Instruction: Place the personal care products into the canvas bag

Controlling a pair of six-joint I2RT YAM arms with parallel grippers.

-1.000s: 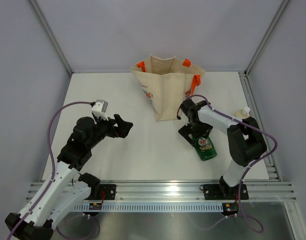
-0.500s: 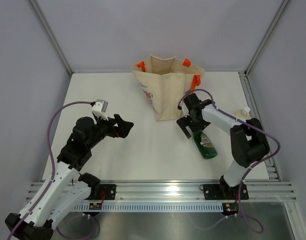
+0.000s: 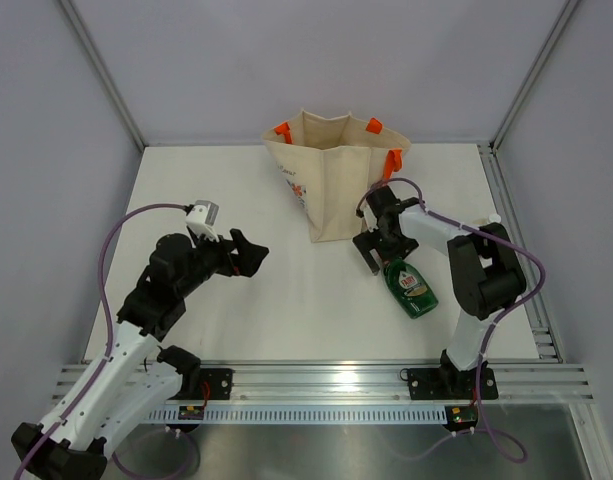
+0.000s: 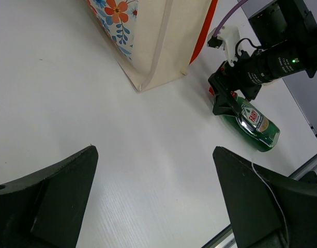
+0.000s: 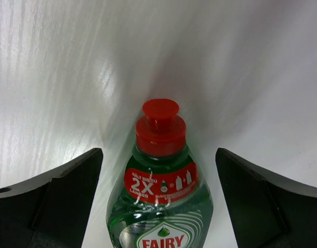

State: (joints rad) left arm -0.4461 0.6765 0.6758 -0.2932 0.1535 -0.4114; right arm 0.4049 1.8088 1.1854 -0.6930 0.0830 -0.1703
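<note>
The green red-capped bottle (image 3: pixel 412 288) lies on its side on the table, right of the canvas bag (image 3: pixel 331 190). My right gripper (image 3: pixel 377 254) is open at the bottle's cap end. In the right wrist view its fingers (image 5: pixel 55 191) stand wide on either side of the bottle's neck (image 5: pixel 159 178) without touching it, and the red cap (image 5: pixel 160 126) points away. My left gripper (image 3: pixel 248 252) is open and empty over bare table left of the bag. The left wrist view shows the bag (image 4: pixel 153 41), the bottle (image 4: pixel 254 124) and the right gripper (image 4: pixel 228 95). The other products are hidden.
A small white cap (image 3: pixel 494 217) peeks out behind the right arm near the table's right edge. The bag stands upright at the back middle, its orange handles (image 3: pixel 375 126) up. An aluminium rail (image 3: pixel 326 378) runs along the near edge.
My right gripper has moved back from over the bottle's body to its cap end. The right elbow has swung and now covers the item at the right edge. The left arm has hardly moved.
</note>
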